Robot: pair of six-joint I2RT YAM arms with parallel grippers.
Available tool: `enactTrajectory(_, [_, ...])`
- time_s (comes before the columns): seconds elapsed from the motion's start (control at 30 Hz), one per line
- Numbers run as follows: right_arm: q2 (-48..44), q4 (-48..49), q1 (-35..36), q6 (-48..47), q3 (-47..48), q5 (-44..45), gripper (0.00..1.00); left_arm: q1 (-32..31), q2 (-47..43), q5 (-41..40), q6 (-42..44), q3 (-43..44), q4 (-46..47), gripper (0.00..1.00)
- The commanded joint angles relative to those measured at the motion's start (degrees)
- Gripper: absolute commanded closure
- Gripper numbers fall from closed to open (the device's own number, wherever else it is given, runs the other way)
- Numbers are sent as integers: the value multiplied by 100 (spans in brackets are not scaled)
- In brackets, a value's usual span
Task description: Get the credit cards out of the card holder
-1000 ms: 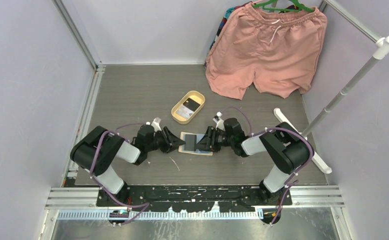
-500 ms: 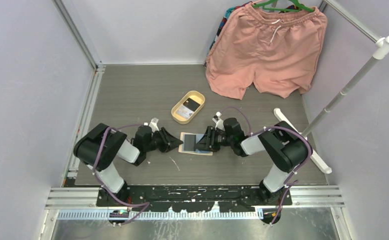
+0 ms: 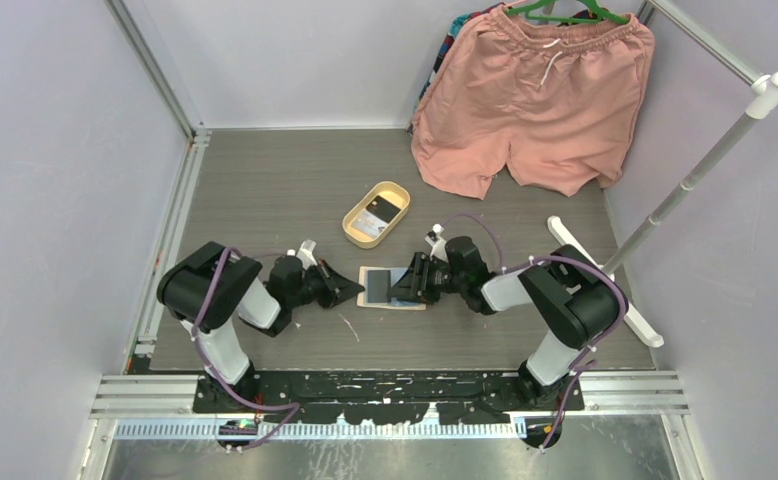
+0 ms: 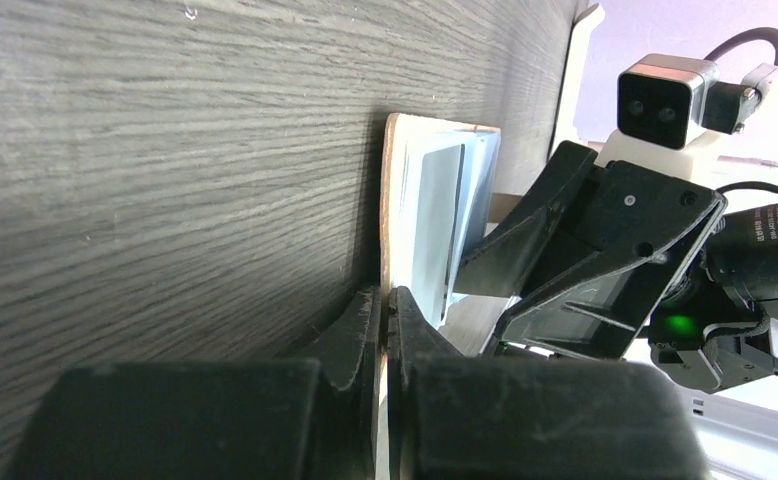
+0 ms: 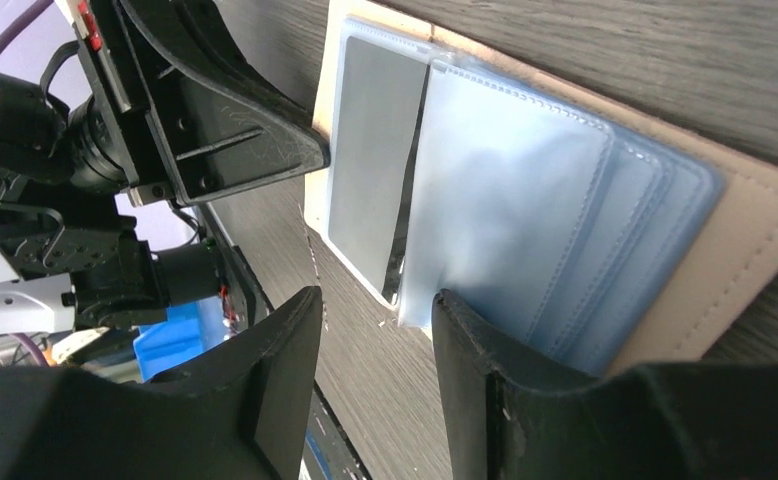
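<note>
The beige card holder (image 3: 373, 289) lies open on the table between both arms, its pale blue pockets (image 5: 525, 230) facing up. A grey window pocket is on the left side. My left gripper (image 4: 386, 300) is shut on the holder's tan left edge (image 4: 393, 190). The right gripper (image 5: 375, 300) is open, with one finger (image 5: 485, 350) resting on the blue pockets and the other over bare table. A dark card with a white part (image 3: 377, 212) lies in the oval cream tray (image 3: 350, 222).
Pink shorts (image 3: 530, 100) hang on a green hanger at the back right. A white rack pole (image 3: 695, 170) slants across the right side, its foot (image 3: 605, 285) on the table near my right arm. Pale lavender walls enclose the table.
My left gripper has closed on the card holder's left edge, and its arm has shifted slightly. The right gripper has stayed open on the pockets.
</note>
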Motion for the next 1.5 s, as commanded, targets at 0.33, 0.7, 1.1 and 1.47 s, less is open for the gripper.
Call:
enactTrajectory(0.33, [769,-11,3,710,95,1241,47,-368,-197,-175,444,-35,-322,100])
enactTrajectory(0.7, [1205,442,255,919,461,863,48,-437,-71,-187,553,-49,-314,100])
enactTrajectory(1.1, [-261,-2904,523,115,807,2427,49,-444,-27,-225,583,-70,-305,100])
enactTrajectory(1.47, [-1577,-4917,531,-587,1708,3622,45,-443,-40,-251,614,-27,-402,100])
